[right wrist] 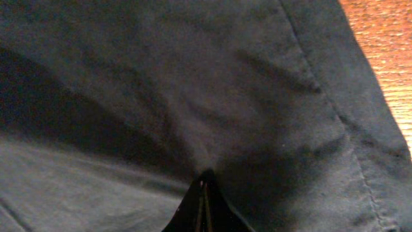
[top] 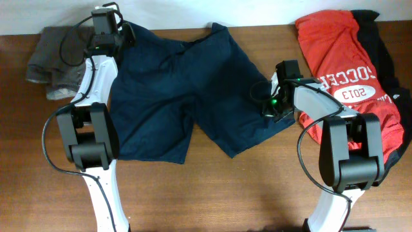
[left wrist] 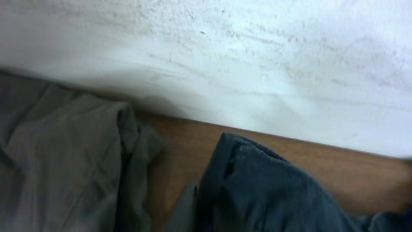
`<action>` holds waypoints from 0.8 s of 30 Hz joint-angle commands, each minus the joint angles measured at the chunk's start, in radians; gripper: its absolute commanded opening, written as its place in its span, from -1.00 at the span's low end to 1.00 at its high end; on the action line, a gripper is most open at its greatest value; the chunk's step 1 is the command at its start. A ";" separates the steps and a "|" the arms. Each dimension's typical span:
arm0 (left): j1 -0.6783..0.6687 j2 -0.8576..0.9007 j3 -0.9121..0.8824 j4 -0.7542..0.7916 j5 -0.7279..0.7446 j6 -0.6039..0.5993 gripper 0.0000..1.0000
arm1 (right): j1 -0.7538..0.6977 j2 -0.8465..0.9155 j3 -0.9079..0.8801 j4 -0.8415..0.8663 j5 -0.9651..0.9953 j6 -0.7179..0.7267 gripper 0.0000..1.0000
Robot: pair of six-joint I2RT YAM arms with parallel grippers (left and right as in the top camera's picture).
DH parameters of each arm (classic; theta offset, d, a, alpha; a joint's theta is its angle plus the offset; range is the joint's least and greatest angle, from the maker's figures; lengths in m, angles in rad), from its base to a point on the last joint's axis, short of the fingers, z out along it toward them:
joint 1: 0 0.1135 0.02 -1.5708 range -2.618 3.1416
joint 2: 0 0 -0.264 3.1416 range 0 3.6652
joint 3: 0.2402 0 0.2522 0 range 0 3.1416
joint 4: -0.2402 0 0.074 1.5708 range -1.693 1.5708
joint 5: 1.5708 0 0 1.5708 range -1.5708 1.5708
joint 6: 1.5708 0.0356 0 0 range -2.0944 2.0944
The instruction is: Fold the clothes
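Dark navy wide-legged cloth shorts [top: 174,90] are spread flat across the middle of the brown wooden worktop [top: 212,193], waistband toward the far edge and both legs toward the near edge. The left gripper [top: 107,29] is placed over the waistband's far left corner; from the left wrist view, a bunched fold of that corner is seen before a white wall [left wrist: 257,51], and whether these jaws are apart or together cannot be told. The right gripper [top: 271,108] is set on the outer edge of the shorts leg on the right; its jaws are pressed together on a pinch of navy fabric, from which creases radiate. A crumpled grey-brown garment [top: 55,61] is lying just beside the left corner. A red jersey with white lettering [top: 335,64] is laid over a black garment [top: 380,45] at the far right.
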 commanded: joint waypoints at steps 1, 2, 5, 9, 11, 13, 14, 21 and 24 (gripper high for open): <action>0.014 0.012 0.023 0.004 -0.039 -0.011 -0.10 | -0.032 0.105 -0.072 -0.012 0.130 0.008 -0.92; 0.014 0.012 0.023 -0.007 -0.039 -0.011 0.22 | -0.032 0.105 -0.071 -0.012 0.122 0.008 -0.92; 0.015 0.008 0.023 -0.048 -0.027 -0.011 0.94 | -0.033 0.101 -0.064 -0.014 0.082 0.008 -0.92; 0.016 -0.031 0.023 -0.137 0.017 -0.011 0.98 | -0.039 0.071 -0.010 -0.056 0.016 0.008 -0.78; 0.016 -0.068 0.023 -0.201 0.023 -0.010 0.98 | -0.037 0.040 0.034 -0.098 0.002 0.006 -0.63; 0.016 -0.114 0.023 -0.283 0.026 -0.010 0.98 | -0.034 0.010 0.086 -0.158 -0.010 0.000 -0.37; 0.016 -0.139 0.023 -0.328 0.027 -0.010 0.98 | -0.034 -0.003 0.109 -0.185 -0.026 -0.021 -0.25; 0.016 -0.327 0.023 -0.681 0.078 0.078 0.98 | 0.028 -0.044 0.226 -0.398 -0.069 -0.154 0.53; 0.016 -0.401 0.023 -0.818 0.077 0.129 0.98 | 0.079 -0.043 0.221 -0.426 -0.060 -0.182 0.53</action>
